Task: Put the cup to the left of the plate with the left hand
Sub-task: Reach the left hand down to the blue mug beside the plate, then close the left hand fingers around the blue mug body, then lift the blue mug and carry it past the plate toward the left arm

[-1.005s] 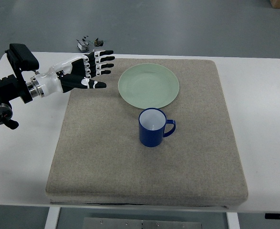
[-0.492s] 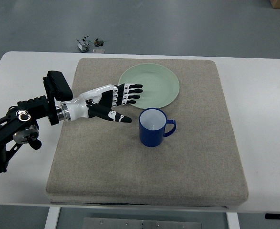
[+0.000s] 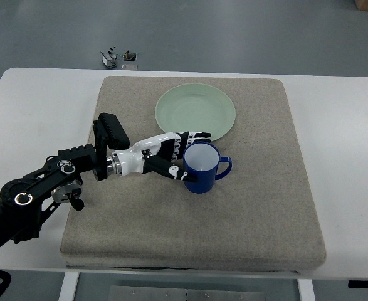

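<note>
My left hand (image 3: pixel 178 158) is at the blue cup (image 3: pixel 200 168) — reaching in from the left, forearm running roughly left to right across the grey mat (image 3: pixel 246 226). Fingers are spread and wrapping the cup's left wall: the four fingers (image 3: pixel 195 137) sit along the far-left rim, the thumb (image 3: pixel 173 172) against the near-left side. Looks like contact, but I judge the grip not fully closed yet; nothing lifted.

Cup stands upright on the mat, just in front of the green plate (image 3: pixel 195 113), near its front-right edge, apart from it. Its handle (image 3: pixel 224 167) points right, away from my palm, so the side I'm taking it from is free.

The relation that matters — the cup lies directly right of my hand, and the target spot, left of the plate, is back toward my arm and further from me. So the carry should go leftward and up the picture, skirting the plate's front-left rim. Bare mat there looks free.

Right arm doesn't show at all.
</note>
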`<state>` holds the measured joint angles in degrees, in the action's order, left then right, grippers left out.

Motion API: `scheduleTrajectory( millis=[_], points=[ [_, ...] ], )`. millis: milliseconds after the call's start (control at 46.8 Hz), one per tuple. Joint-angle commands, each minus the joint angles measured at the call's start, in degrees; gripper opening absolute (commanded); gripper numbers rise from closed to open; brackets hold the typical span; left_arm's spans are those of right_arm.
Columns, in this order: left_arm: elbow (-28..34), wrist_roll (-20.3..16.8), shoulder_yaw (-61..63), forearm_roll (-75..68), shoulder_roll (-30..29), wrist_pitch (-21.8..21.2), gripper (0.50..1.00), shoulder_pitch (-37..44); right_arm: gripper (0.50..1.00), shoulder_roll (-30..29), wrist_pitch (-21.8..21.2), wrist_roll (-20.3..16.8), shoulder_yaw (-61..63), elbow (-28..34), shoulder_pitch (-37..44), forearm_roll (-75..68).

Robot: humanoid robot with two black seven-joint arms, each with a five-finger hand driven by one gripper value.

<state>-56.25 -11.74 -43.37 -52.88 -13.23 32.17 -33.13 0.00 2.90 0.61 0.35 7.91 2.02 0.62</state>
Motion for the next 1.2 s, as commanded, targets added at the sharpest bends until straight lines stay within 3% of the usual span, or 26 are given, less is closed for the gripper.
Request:
scheduleTrajectory(
  millis=[0, 235, 513, 791, 963, 1112, 1176],
  points=[
    [0.2, 0.2, 0.0, 0.0, 0.6, 0.0, 0.996, 0.0, 0.934, 0.0, 0.0, 0.0, 0.0, 0.0, 0.0, 0.0],
    [0.1, 0.3, 0.0, 0.0, 0.8, 0.0, 0.979, -0.2, 0.934, 0.0, 0.0, 0.0, 0.0, 0.0, 0.0, 0.0],
    [-0.6, 0.2, 0.7, 0.0, 0.8, 0.2, 0.861, -0.4, 0.934, 0.0, 0.0, 0.0, 0.0, 0.0, 0.0, 0.0],
    [-0.7, 0.2, 1.1, 0.0, 0.8, 0.6, 0.851, -0.7, 0.934, 0.0, 0.0, 0.0, 0.0, 0.0, 0.0, 0.0],
    [-0.8, 0.2, 1.0, 0.0, 0.8, 0.7, 0.774, -1.0, 0.934, 0.0, 0.0, 0.0, 0.0, 0.0, 0.0, 0.0],
    [-0.8, 0.1, 0.9, 0.2, 0.7, 0.6, 0.669, -1.0, 0.934, 0.0, 0.0, 0.0, 0.0, 0.0, 0.0, 0.0],
    [-0.8, 0.1, 0.8, 0.3, 0.7, 0.5, 0.66, -1.0, 0.934, 0.0, 0.0, 0.0, 0.0, 0.0, 0.0, 0.0]
  ],
)
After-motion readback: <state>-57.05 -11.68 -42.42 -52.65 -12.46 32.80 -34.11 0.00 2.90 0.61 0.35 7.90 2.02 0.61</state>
